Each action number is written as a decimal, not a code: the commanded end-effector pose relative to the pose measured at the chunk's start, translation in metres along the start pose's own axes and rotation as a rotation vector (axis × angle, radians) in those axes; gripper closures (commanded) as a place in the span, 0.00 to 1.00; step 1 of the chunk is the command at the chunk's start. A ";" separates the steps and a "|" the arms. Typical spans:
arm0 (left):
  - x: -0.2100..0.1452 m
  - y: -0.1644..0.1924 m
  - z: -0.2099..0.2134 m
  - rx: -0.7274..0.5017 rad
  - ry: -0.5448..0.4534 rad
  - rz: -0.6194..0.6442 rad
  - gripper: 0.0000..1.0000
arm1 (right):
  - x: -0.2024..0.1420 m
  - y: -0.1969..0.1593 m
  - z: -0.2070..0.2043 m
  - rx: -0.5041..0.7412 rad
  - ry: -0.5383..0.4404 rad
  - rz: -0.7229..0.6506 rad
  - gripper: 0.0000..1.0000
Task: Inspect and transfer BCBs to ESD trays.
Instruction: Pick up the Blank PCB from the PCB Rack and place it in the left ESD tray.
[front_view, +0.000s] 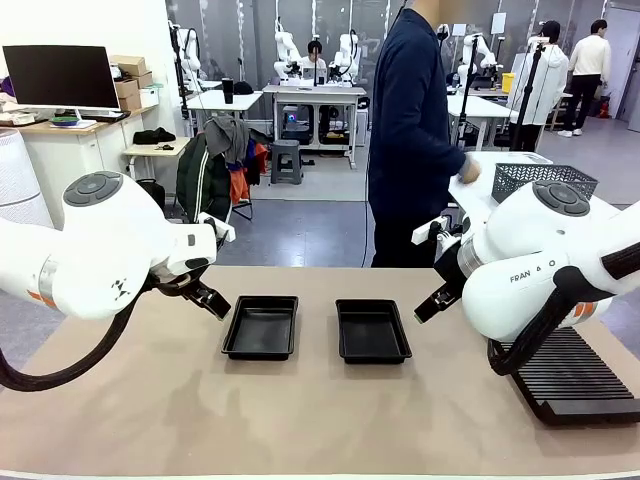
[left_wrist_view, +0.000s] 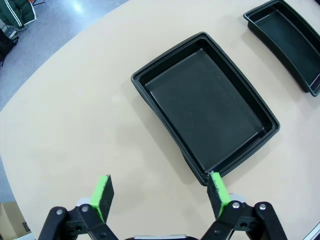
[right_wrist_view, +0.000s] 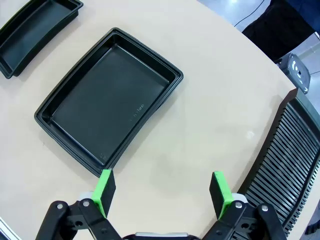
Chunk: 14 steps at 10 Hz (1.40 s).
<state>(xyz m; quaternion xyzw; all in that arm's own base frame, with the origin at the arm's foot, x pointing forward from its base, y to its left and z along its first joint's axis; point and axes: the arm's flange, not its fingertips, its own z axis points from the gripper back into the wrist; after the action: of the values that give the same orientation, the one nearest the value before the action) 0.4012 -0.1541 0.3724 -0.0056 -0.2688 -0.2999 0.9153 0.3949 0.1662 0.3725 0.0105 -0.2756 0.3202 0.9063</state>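
The left ESD tray (front_view: 261, 327) and the right ESD tray (front_view: 372, 330) are moulded in smooth black plastic, with a faint sheen shown on their floors and rims. The table (front_view: 300, 420) is topped with a smooth, matt beige surface. The pads (left_wrist_view: 103, 192) of the left gripper (left_wrist_view: 160, 192) and the right gripper (right_wrist_view: 162, 190) are made of a matt bright-green material. The rack (front_view: 575, 380) is formed of matt black ribbed plastic, and the basket (front_view: 543, 178) of grey mesh.

Bulbous white arms (front_view: 100, 250), black cables (front_view: 75, 372), green-padded jaws
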 end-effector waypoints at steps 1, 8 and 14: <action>-0.001 0.002 0.000 0.000 0.000 0.007 0.00 | 0.000 0.000 0.000 0.000 0.000 0.000 0.00; -0.001 0.002 0.000 0.000 0.000 0.007 0.00 | 0.000 0.000 0.000 0.000 0.000 0.000 0.00; 0.034 0.035 0.117 -0.058 -0.011 0.068 0.00 | -0.014 -0.038 0.107 0.123 -0.003 -0.070 0.00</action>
<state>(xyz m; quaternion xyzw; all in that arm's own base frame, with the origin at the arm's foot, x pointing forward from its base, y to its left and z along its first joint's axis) 0.3848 -0.1303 0.4781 -0.0314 -0.2801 -0.2881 0.9152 0.3795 0.1361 0.4404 0.0508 -0.2744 0.3106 0.9086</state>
